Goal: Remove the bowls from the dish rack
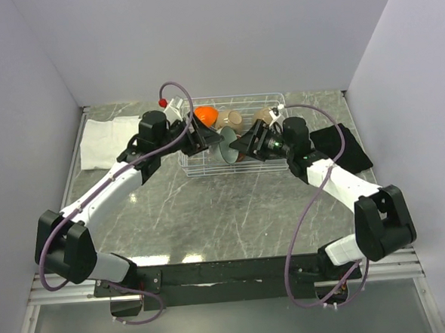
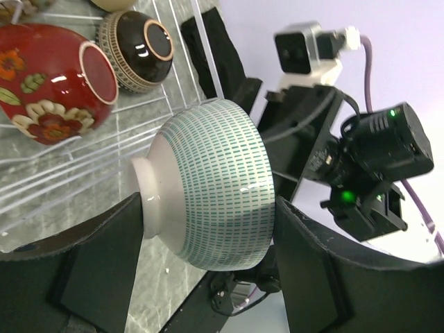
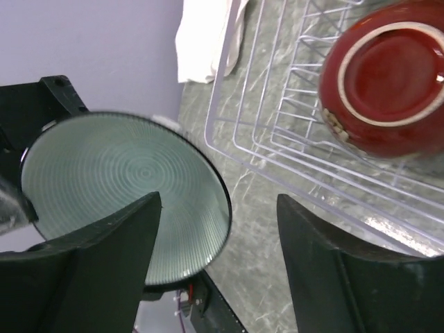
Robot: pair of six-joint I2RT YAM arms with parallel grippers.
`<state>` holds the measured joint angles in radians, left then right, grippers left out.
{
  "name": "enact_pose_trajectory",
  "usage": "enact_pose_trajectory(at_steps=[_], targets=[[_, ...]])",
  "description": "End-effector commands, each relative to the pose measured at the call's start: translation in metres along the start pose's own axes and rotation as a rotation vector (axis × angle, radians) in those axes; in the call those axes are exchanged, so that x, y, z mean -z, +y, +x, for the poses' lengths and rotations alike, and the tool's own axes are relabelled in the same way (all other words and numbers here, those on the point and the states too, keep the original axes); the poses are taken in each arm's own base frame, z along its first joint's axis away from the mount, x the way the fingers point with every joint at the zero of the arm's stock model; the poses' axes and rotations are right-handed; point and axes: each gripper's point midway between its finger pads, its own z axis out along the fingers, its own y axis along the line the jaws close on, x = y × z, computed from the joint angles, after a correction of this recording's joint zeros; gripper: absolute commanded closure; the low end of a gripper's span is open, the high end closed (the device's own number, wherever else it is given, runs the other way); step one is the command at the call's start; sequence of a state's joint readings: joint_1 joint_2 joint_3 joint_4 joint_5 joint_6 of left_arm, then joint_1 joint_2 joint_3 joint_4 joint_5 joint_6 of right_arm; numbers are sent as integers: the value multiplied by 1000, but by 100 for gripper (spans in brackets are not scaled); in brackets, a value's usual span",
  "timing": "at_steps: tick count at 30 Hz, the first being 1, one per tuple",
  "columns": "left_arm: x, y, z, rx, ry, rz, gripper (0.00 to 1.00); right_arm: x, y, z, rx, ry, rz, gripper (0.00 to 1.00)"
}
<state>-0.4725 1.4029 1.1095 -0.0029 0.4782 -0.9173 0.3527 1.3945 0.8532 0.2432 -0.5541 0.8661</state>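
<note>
A pale green bowl (image 2: 215, 187) with fine dashes hangs on its side, and my left gripper (image 2: 208, 201) is shut on it, one finger on the foot and one at the rim. From above, that bowl (image 1: 227, 149) sits at the front of the dish rack (image 1: 208, 172). My right gripper (image 3: 218, 201) is open, one finger inside the green bowl (image 3: 104, 180) and the other outside its rim. A patterned dark red bowl (image 3: 385, 76) and a black-brown bowl (image 2: 135, 48) lie in the rack. An orange bowl (image 1: 206, 116) and two tan bowls (image 1: 231, 119) stand at the rack's back.
A folded white cloth (image 1: 104, 142) lies left of the rack, a black cloth (image 1: 342, 145) to its right. Both grippers meet over the rack's front wall, close together. Grey walls enclose the marbled table (image 1: 225, 211).
</note>
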Motion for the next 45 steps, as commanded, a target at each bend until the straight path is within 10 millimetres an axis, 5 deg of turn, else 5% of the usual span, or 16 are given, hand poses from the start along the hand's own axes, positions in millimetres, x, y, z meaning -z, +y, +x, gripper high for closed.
enact_pose_trajectory(at_steps=[1,4,11,13,15,22,26,37,40,45], targets=[[13,-50,-12,-56,-58,160,99,-5,33,-18,19,-11,-132,30],[12,-52,-9,-53,-54,171,99,-8,31,-13,7,8,-146,41],[5,-54,4,-54,-11,195,98,-4,23,-4,20,33,-113,93],[6,-48,5,-75,-11,174,91,1,22,-5,56,18,-90,100],[7,-44,3,-108,-22,144,82,9,17,-3,84,21,-47,100],[22,-7,-13,-341,-96,-89,20,49,-12,3,138,-17,151,100],[39,9,-32,-453,-175,-222,1,82,-41,10,122,-28,308,100],[71,48,-50,-603,-245,-471,1,199,-152,7,-130,-253,766,100],[76,53,-52,-618,-256,-500,1,223,-176,6,-187,-308,874,100],[85,62,-49,-635,-268,-539,1,235,-205,10,-269,-335,959,100]])
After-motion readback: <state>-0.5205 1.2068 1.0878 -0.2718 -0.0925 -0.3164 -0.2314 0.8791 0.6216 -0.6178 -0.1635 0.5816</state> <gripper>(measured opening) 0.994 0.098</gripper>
